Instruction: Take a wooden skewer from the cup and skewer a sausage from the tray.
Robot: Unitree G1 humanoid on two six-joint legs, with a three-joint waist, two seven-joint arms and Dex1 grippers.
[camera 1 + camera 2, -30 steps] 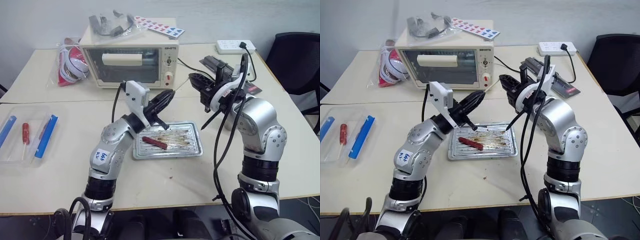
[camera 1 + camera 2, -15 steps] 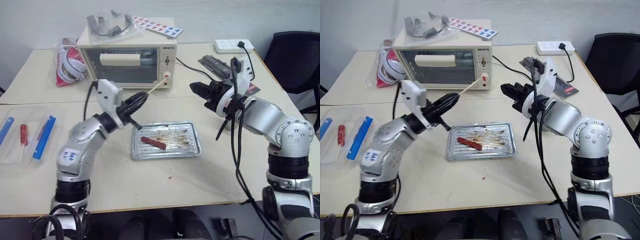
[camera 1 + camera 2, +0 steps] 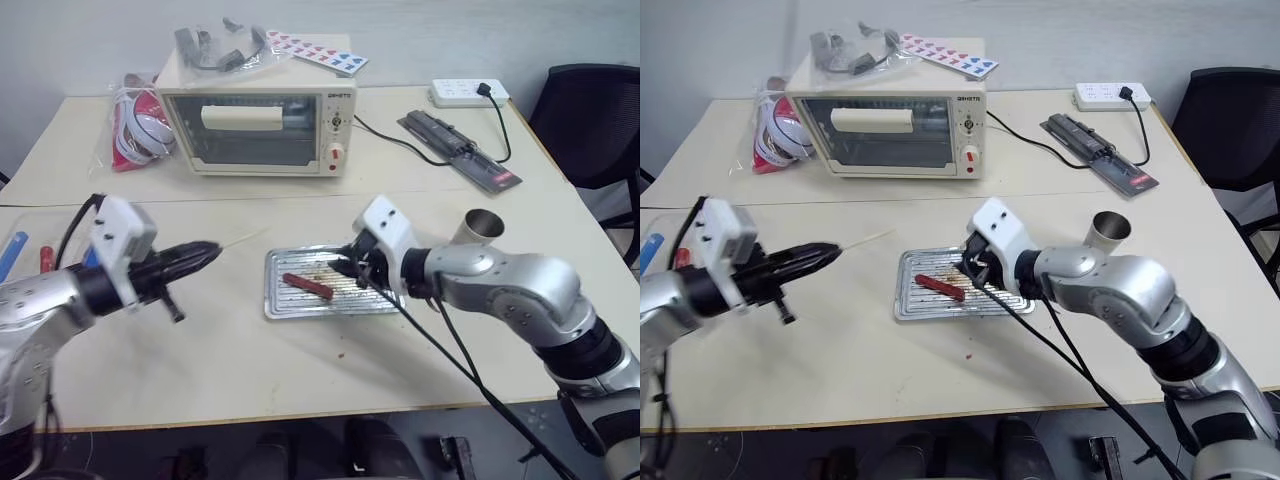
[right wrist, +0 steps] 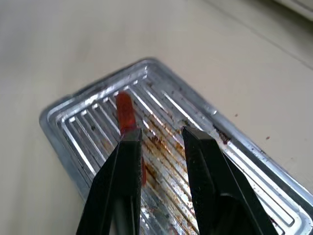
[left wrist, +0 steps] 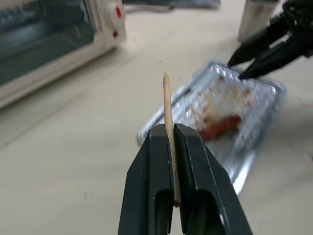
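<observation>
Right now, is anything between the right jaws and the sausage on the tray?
Nothing visible. The right gripper hangs open just over the tray, and the sausage lies on the bare ribs right ahead of its tips, partly behind one finger, with no other object between them.

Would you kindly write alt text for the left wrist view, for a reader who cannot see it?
The left gripper is shut on a thin wooden skewer, whose tip sticks out past the fingers. Beyond it on the table lies the metal tray with the sausage, with the right gripper over the tray's far edge and a toaster oven behind.
</observation>
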